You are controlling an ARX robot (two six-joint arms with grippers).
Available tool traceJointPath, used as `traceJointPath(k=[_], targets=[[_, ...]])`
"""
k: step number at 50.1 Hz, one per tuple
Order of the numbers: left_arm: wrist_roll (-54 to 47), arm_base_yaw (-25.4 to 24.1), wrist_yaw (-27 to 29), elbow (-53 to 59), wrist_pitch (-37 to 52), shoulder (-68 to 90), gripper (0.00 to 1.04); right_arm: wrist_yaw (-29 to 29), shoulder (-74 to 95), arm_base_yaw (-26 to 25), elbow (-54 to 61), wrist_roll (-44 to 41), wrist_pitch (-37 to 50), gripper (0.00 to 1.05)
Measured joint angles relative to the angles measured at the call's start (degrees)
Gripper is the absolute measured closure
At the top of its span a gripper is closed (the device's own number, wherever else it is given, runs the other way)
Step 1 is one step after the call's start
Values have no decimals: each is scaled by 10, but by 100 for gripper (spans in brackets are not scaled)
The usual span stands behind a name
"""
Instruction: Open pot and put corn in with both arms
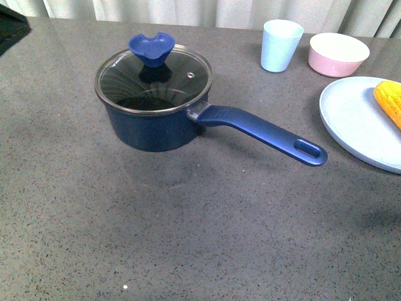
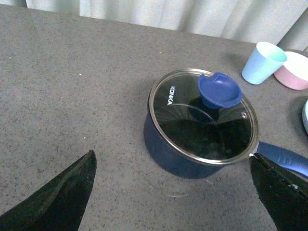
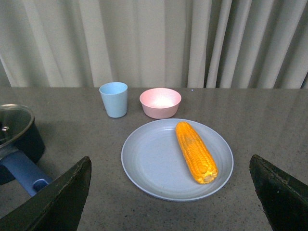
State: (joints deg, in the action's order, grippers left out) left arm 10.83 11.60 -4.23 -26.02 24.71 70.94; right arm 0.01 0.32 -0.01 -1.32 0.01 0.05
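The dark blue pot (image 1: 153,122) stands on the grey table with its glass lid (image 1: 153,78) on and the blue knob (image 1: 151,49) on top; its long handle (image 1: 263,132) points right. The yellow corn (image 1: 390,100) lies on a pale blue plate (image 1: 357,122) at the right edge. Part of an arm shows at the top left edge in the front view. In the left wrist view my left gripper (image 2: 175,192) hangs open above and short of the pot (image 2: 192,154), its lid (image 2: 202,115) shut. In the right wrist view my right gripper (image 3: 168,192) is open, short of the plate (image 3: 154,159) holding the corn (image 3: 195,150).
A light blue cup (image 1: 280,45) and a pink bowl (image 1: 338,54) stand at the back right, behind the plate. Curtains hang along the table's far edge. The pot's handle (image 3: 21,172) lies left of the plate in the right wrist view.
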Motion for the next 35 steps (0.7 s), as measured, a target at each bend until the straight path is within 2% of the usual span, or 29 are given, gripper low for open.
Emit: traceJointPath(k=[14, 35], targets=[[4, 47, 31, -57, 59, 141, 9, 0, 0, 0, 0, 0, 0, 9], [1, 94, 58, -122, 83, 258, 9, 0, 0, 0, 0, 0, 0, 9]])
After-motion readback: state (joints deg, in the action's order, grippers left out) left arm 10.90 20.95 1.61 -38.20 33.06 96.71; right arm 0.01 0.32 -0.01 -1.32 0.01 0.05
